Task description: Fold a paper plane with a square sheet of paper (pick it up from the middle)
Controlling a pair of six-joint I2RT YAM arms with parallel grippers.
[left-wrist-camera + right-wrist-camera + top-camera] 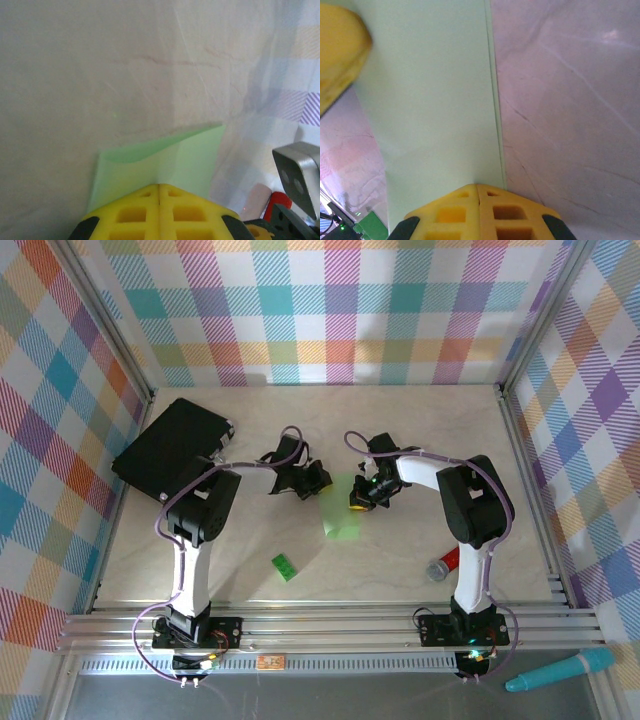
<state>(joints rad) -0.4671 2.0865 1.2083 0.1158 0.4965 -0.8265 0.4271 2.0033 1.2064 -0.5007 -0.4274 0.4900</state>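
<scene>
Together, left gripper (159, 187), right gripper (477, 187) press thin matte pale-green creased paper sheet (435, 100).

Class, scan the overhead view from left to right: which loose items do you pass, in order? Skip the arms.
In order: black flat case → small green brick → pale-green paper → red-and-silver object → teal marker.

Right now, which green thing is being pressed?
The thin pale-green paper sheet, pressed by the left gripper and right gripper; the small bright-green toy brick lies alone, untouched.
</scene>
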